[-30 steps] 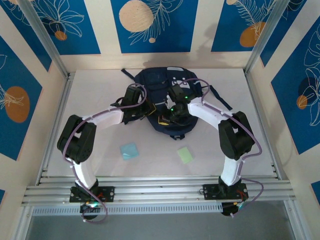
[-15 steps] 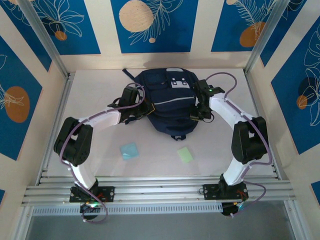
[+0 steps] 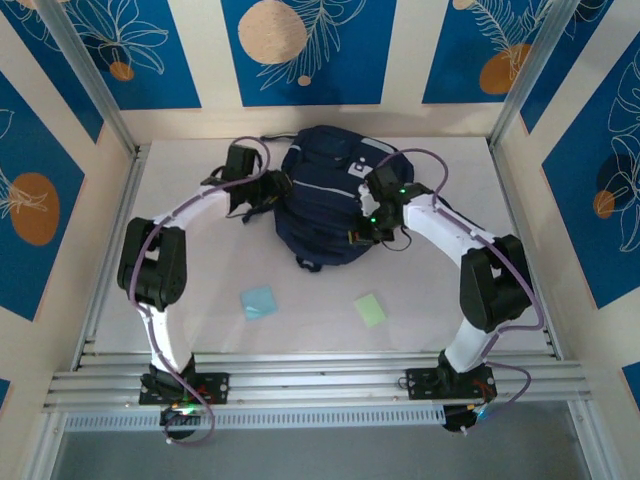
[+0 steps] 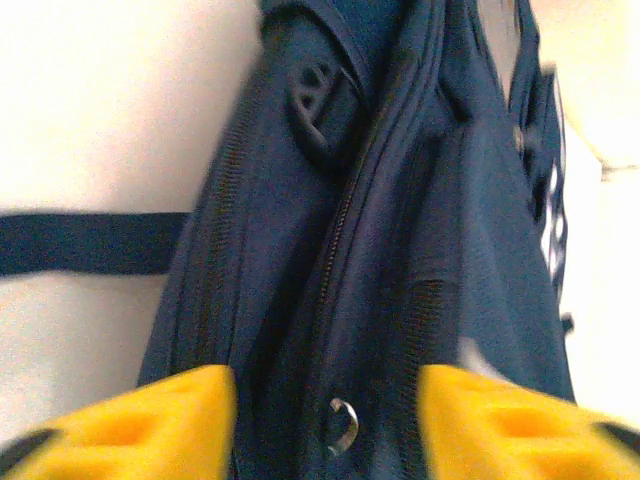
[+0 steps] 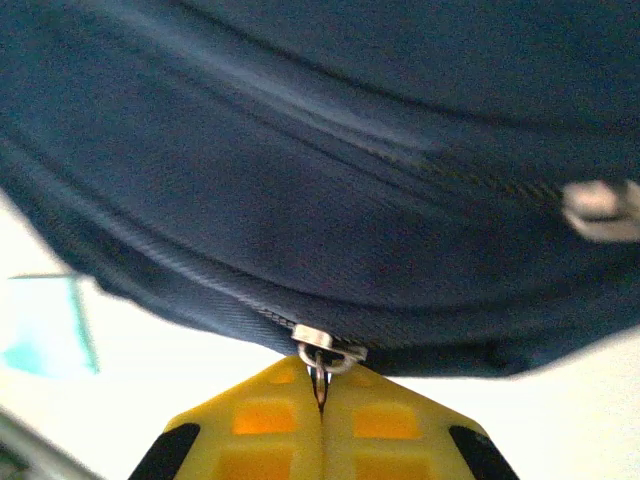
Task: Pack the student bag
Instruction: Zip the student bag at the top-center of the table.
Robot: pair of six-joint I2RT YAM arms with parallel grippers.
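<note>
Inside right pincer (image 5: 321, 392), zipper pull (image 5: 328, 352) half hidden

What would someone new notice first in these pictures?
The large dark navy fabric backpack lies at the far middle of the white table, between both arms. The right end effector is shut on a small metal zipper pull at its edge; the left end effector stands open at its other side.
</note>
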